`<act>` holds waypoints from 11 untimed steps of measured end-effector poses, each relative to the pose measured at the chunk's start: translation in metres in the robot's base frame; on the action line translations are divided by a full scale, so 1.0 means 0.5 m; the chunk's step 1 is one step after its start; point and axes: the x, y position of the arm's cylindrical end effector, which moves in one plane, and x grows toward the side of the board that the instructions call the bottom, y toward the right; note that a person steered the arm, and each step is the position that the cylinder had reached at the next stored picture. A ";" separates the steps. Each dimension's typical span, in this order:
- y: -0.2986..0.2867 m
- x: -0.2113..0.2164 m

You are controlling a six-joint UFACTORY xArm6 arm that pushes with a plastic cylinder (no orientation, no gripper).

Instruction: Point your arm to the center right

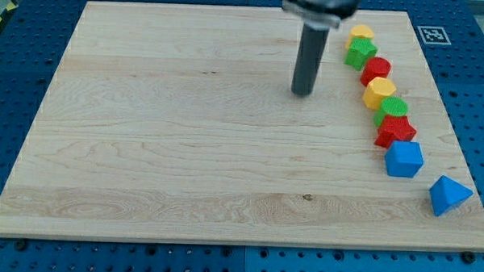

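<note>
Centre-right of the wooden board (pixel 145 149) is the target, and it is not yet reached. My tip (pixel 302 94) is seen resting on the board somewhat right of the middle and above the mid-height of the view, well apart from every block. No claw is fitted — the arm ends in a plain dark rod, so nothing is clenched, released or grasped.

Along the view's right a curved line of blocks is laid out from top to bottom: a yellow block (pixel 360 33), a green block (pixel 361 53), a red block (pixel 376 70), a second yellow block (pixel 380 92), a second green block (pixel 392 109), a second red block (pixel 396 130), then a blue cube-like block (pixel 404 159). A blue wedge-like block (pixel 449 195) is set apart near the lower right corner. The upper shapes cannot be made out with certainty.

The task is judged to be partly done: the tip is placed on the right half, but a further slide toward the view's right and slightly down is still called for. The middle of the right edge is occupied by that line of blocks — so the red and green ones there could be nudged if the approach is carried too far.
</note>
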 end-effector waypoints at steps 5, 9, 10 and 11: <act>0.247 -0.289; 0.380 0.074; 0.380 0.084; 0.365 0.129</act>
